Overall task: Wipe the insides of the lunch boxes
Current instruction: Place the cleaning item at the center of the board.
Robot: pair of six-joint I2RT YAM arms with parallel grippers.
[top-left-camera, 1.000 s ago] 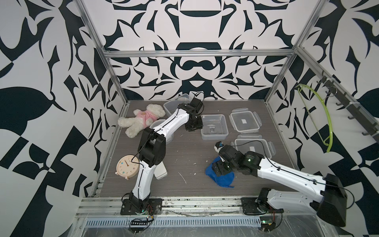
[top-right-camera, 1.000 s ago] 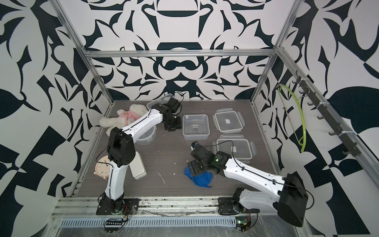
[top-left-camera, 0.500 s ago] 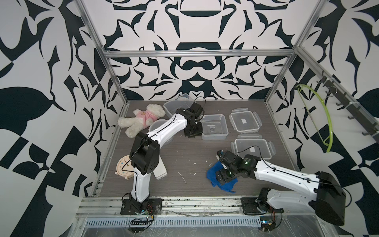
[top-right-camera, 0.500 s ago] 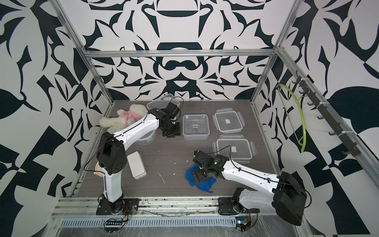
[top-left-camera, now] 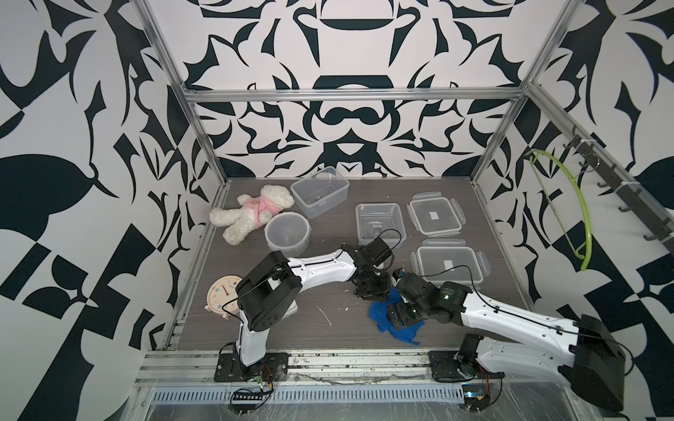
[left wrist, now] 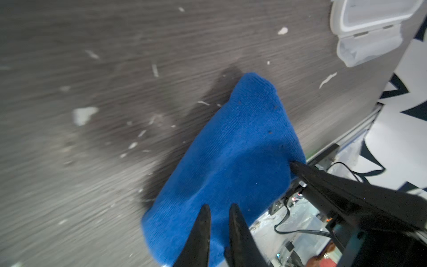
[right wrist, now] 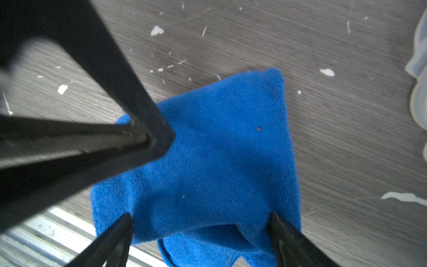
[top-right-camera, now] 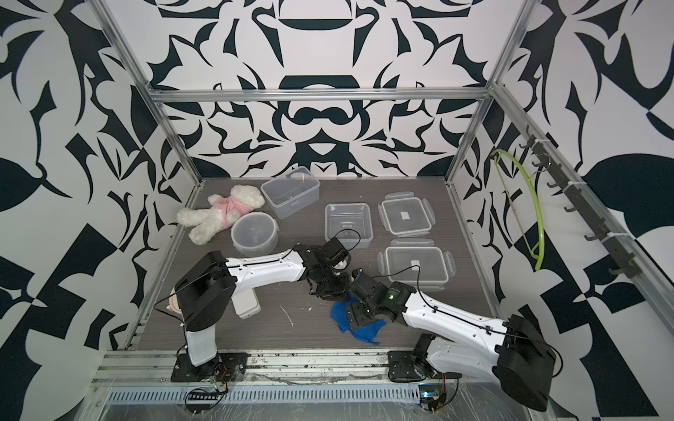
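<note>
The only labels in sight are a small white sticker on the square lid (top-left-camera: 434, 215) and another on the oblong lid (top-left-camera: 449, 263). Both are too small to read, as is the badge on the pink shirt of the fluffy teddy bear (top-left-camera: 251, 215). The lunch boxes stand open toward the back of the grey wood-grain table (top-left-camera: 313, 339): an oblong box (top-left-camera: 321, 195) near the rear wall, a round tub (top-left-camera: 287, 233) just beside the bear, and a square box (top-left-camera: 379, 222) next to the lids, all of clear, cloudy plastic. Well apart from them, near the front edge, lies a bunched blue cloth (top-left-camera: 379, 313), whose fine ribbed pile shows only in the wrist views. Those views also show the left claw (left wrist: 218, 207) with its thin black fingers drawn almost together, still closing over the cloth. The right claw (right wrist: 201, 216) is released, its fingers spread wide with the cloth between their tips. White flecks (right wrist: 157, 30) litter the tabletop. In both top views the arms hide the fingertips. A top view shows a flat white case (top-right-camera: 246, 304) beside the left arm, and a round cream clock (top-left-camera: 222, 295) sits close by.
</note>
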